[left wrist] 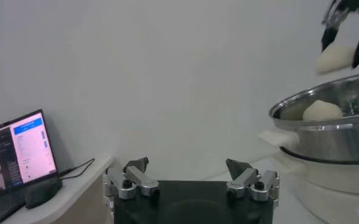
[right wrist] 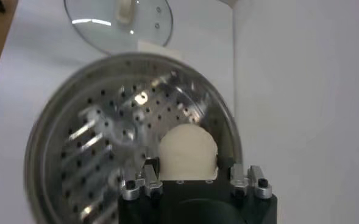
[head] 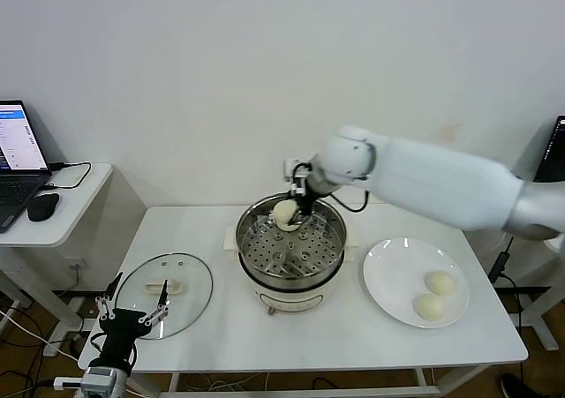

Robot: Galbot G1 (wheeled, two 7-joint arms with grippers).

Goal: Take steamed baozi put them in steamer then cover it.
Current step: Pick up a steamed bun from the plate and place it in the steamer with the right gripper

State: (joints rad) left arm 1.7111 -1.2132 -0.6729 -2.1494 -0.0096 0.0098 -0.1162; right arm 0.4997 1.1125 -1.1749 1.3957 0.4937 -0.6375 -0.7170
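Observation:
My right gripper [head: 301, 206] is shut on a cream-white baozi [head: 286, 214] and holds it just above the far side of the steel steamer [head: 291, 259], inside its rim. In the right wrist view the baozi [right wrist: 188, 151] sits between the fingers [right wrist: 151, 165] over the perforated floor [right wrist: 106, 140]. The left wrist view shows the held baozi [left wrist: 336, 58] and a second baozi [left wrist: 322, 111] lying in the steamer [left wrist: 331, 137]. Two more baozi [head: 440, 282] [head: 428, 306] lie on the white plate [head: 388, 261]. My left gripper [head: 132, 310] is open and empty at the table's front left.
The glass lid [head: 165, 294] lies flat on the table left of the steamer, just beyond my left gripper; it also shows in the right wrist view [right wrist: 118, 21]. A laptop [head: 18, 151] and a mouse [head: 42, 206] sit on a side table at far left.

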